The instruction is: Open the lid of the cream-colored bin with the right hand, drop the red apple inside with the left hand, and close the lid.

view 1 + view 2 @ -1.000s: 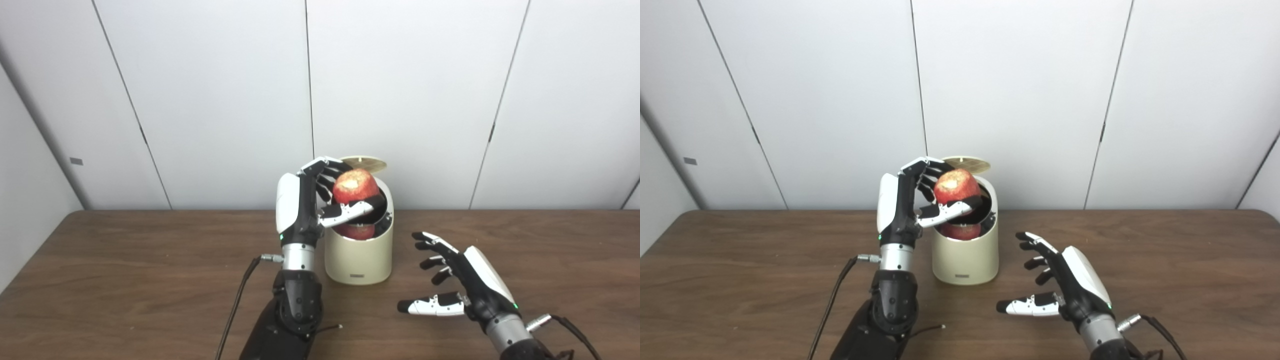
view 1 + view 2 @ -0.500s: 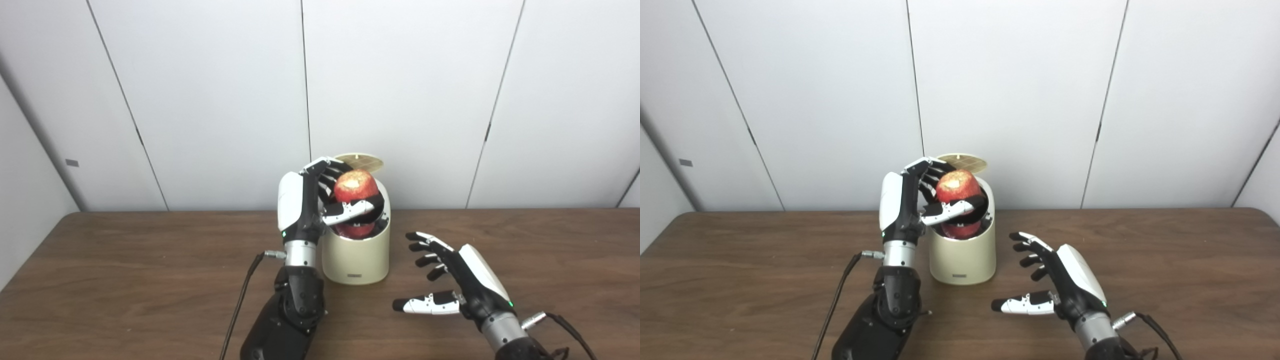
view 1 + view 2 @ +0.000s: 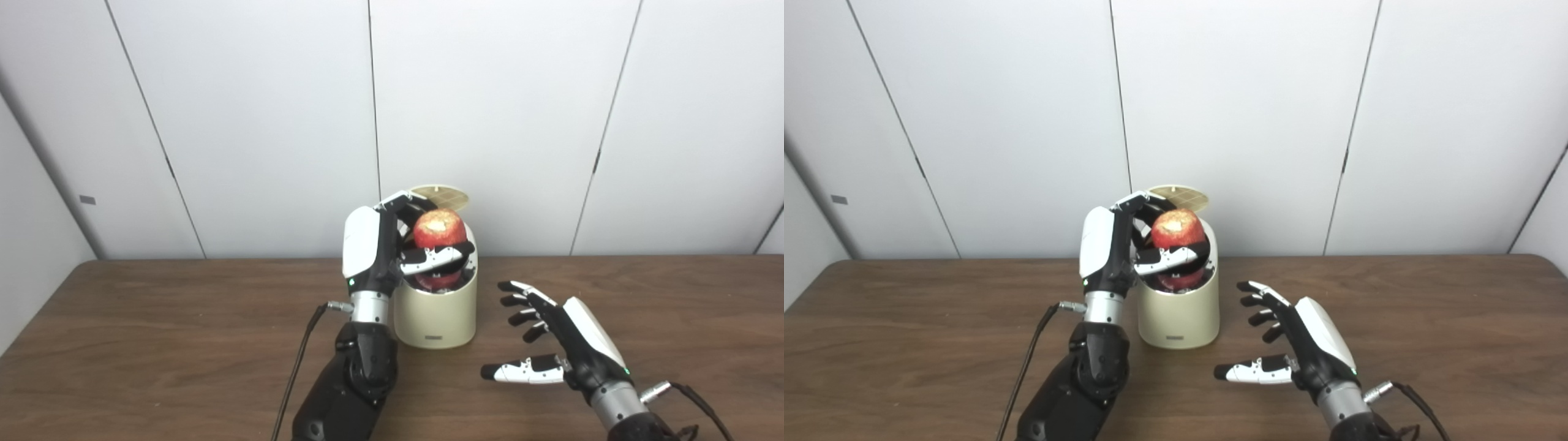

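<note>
From my console, starting at the left: a black cable [image 3: 300, 361] runs along the wooden table [image 3: 153, 343] up to the wrist of my left arm. My left hand [image 3: 383, 251] stands upright at about nine o'clock of the cream-colored bin [image 3: 436, 312], its white back facing left. It is grasping the red apple [image 3: 438, 229], fingers curled over the far side and the thumb wrapped under the front. The apple sits directly above the bin's open mouth, its pale top patch turned upward. Below the thumb I see more red inside the dark opening; I cannot tell whether that is the apple's lower part or a reflection.

The lid [image 3: 440, 196] is raised at the bin's twelve o'clock, behind the apple, showing its ribbed underside. The bin stands upright near the table's centre, a small label low on its front.

At roughly four o'clock of the bin, well apart from it, my right hand [image 3: 566, 343] hovers over the table, released, fingers spread and pointing left toward the bin, thumb stretched out low, holding nothing.
</note>
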